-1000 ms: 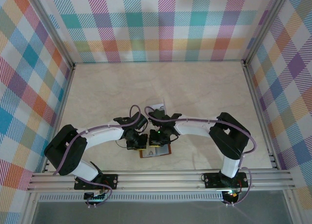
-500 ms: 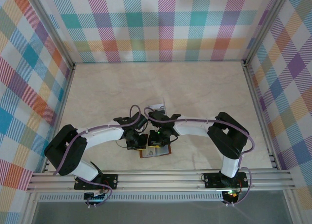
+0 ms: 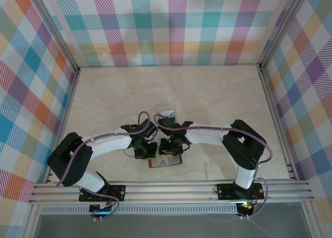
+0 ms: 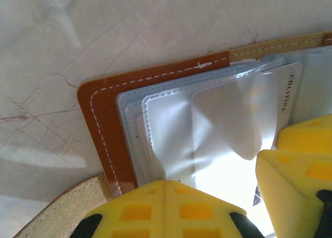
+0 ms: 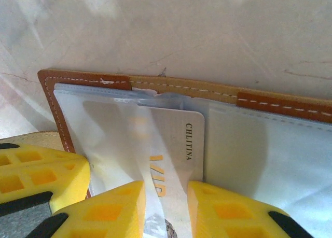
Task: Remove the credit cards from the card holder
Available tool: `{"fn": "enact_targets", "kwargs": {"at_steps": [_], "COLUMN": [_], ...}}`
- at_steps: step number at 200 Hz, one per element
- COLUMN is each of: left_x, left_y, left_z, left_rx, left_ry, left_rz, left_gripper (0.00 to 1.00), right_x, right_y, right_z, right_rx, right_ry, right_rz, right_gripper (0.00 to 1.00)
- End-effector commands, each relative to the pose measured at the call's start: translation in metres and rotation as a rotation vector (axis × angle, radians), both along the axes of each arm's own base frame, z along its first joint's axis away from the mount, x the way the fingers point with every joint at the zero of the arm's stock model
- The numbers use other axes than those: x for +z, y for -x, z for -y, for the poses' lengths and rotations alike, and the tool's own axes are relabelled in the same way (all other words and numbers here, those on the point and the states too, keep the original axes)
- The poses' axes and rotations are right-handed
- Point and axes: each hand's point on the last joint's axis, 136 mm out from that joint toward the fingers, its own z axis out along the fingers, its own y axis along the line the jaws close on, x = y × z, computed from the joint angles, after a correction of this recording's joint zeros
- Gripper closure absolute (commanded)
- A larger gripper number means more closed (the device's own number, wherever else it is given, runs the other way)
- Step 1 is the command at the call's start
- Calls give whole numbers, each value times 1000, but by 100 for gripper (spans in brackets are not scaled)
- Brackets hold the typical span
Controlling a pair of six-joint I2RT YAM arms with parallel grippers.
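Note:
The card holder (image 3: pixel 167 163), reddish-brown leather (image 4: pixel 104 124), lies open on the table near the front edge, its clear pockets facing up. A pale credit card (image 5: pixel 181 144) with dark lettering sits in a clear pocket (image 4: pixel 288 93). My left gripper (image 4: pixel 166 183) is shut, its tips pressed down on the clear sleeve at the holder's left half (image 3: pixel 146 154). My right gripper (image 5: pixel 166 189) stands narrowly open right over the card, with a strip of clear plastic running through the gap (image 3: pixel 168 151). The card's lower end is hidden under the fingers (image 5: pixel 228 209).
A small pale flat rectangle (image 3: pixel 167 114) lies on the table just behind the two wrists, partly under the cables. Checked walls (image 3: pixel 166 25) close in the back and both sides. The aluminium rail (image 3: pixel 171 189) runs just in front of the holder.
The right wrist has edged slightly right over the holder. The left arm and the holder stay put.

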Motion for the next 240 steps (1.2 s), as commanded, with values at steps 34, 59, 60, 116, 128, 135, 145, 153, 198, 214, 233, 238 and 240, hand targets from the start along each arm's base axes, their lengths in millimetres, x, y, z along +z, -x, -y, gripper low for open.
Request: {"fn": "enact_targets", "kwargs": {"at_steps": [34,59,60,116,128,135,145,153,198,214,233,238,240], "left_x": [-10,-5,-5,7,10,12,15,17,26,26,23,22,21], "left_y": [2,-2,-2,-9,-10,-10,-10,-11,-12,-13,-13,-13,-13], "left_z": [-26,-30,-30,-27,-24,-22,-19,-16,-6,-4,-1,0,0], "left_rx": [-25,-22,-22,-25,-23,-22,-19,-15,6,8,5,3,4], "left_ry": [-142,-157,-157,-142,-124,-113,-95,-80,-19,-13,-3,-4,-6], "left_rz": [28,53,54,70,71,72,73,73,74,73,68,63,62], "left_gripper": [96,96,96,96,95,95,94,94,93,93,93,93,93], "right_x": [17,17,17,8,8,8,8,8,3,-1,-7,-8,-8], "right_y": [-1,-1,-1,1,1,1,1,0,-3,-3,-3,-3,-3], "right_z": [3,5,5,0,-2,-2,-3,-4,-6,-4,-2,-2,-2], "right_rx": [-23,-29,-29,-22,-19,-18,-15,-13,-8,-12,-11,-11,-10], "right_ry": [-34,-36,-36,-63,-76,-79,-82,-86,-80,-66,-54,-58,-59], "right_rz": [13,8,8,-23,-22,-21,-20,-19,-23,-25,-30,-30,-30], "right_gripper": [69,68,68,69,70,70,71,71,73,73,74,74,74]}}
